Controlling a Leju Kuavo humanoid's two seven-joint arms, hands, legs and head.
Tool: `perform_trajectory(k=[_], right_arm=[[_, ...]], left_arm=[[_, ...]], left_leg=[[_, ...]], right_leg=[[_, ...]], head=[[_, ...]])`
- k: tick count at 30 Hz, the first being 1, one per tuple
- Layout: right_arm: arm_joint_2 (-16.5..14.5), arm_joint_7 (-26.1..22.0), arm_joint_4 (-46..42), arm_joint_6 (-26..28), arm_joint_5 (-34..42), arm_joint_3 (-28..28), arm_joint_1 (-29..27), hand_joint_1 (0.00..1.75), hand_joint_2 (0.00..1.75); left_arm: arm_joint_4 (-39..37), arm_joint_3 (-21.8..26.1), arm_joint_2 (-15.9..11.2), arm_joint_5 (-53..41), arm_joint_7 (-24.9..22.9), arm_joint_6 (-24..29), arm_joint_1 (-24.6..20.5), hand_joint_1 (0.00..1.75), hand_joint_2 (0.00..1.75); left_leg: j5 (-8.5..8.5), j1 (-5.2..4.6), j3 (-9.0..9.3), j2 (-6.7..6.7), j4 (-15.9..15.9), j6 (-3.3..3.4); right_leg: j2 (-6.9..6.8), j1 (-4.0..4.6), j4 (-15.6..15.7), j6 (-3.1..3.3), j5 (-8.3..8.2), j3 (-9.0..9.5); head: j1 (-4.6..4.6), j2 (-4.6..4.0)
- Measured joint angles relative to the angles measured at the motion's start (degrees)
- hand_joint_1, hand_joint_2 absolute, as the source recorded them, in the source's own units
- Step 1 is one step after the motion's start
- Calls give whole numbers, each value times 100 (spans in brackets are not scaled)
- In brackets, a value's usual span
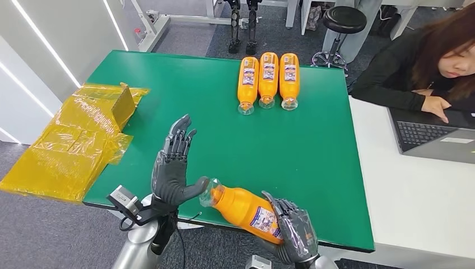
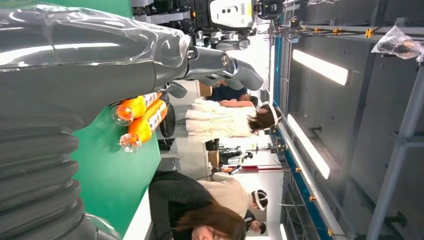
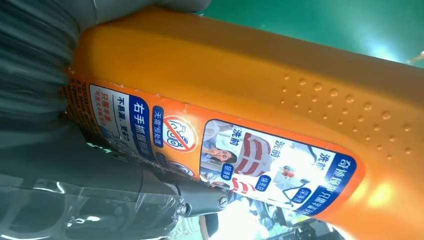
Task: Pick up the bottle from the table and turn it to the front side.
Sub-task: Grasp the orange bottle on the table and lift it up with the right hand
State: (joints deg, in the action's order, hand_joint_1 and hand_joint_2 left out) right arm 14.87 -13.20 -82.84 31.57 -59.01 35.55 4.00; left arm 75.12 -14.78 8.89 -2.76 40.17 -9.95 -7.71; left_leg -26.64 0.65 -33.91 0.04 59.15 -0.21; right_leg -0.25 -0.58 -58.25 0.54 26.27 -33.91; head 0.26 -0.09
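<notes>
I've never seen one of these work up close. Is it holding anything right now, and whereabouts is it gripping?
Yes. The right hand grips an orange bottle around its lower, labelled body. The left hand is open beside the cap end, holding nothing.

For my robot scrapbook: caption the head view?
Right robot hand holds an orange bottle; left robot hand open.

We are in a robotics lab or open office: a flat green worktop (image 1: pixel 313 140) adjoins a white desk (image 1: pixel 414 190) where a seated person (image 1: pixel 425 67) works at a dark open laptop (image 1: pixel 431 137), a black round swivel stool (image 1: pixel 343 19) stands on grey carpet (image 1: pixel 185 39), and long ceiling light strips (image 2: pixel 320 67) run overhead.
</notes>
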Motion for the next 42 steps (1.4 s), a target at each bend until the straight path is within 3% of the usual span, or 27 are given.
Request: perform_trajectory(k=[11, 25, 42], right_arm=[[-203, -211, -121, 158, -167, -10, -56, 175, 175], [-380, 109, -403, 109, -971, -49, -105, 175, 175], [-511, 187, -619, -87, -1091, -150, -63, 175, 175]], left_arm=[[-91, 0, 14, 80, 1, -157, -5, 0, 175], [607, -31, 15, 345, -321, -939, 735, 0, 175], [816, -162, 43, 394, -380, -1181, 792, 0, 175]], left_leg=[[1, 0, -4, 0, 0, -1], [1, 0, -15, -2, -1, 0], [1, 0, -16, -2, -1, 0]], right_leg=[[0, 0, -2, 1, 0, 0], [-6, 0, -2, 0, 0, -7], [-7, 0, -2, 0, 0, -7]], head=[[1, 0], [1, 0], [0, 0]])
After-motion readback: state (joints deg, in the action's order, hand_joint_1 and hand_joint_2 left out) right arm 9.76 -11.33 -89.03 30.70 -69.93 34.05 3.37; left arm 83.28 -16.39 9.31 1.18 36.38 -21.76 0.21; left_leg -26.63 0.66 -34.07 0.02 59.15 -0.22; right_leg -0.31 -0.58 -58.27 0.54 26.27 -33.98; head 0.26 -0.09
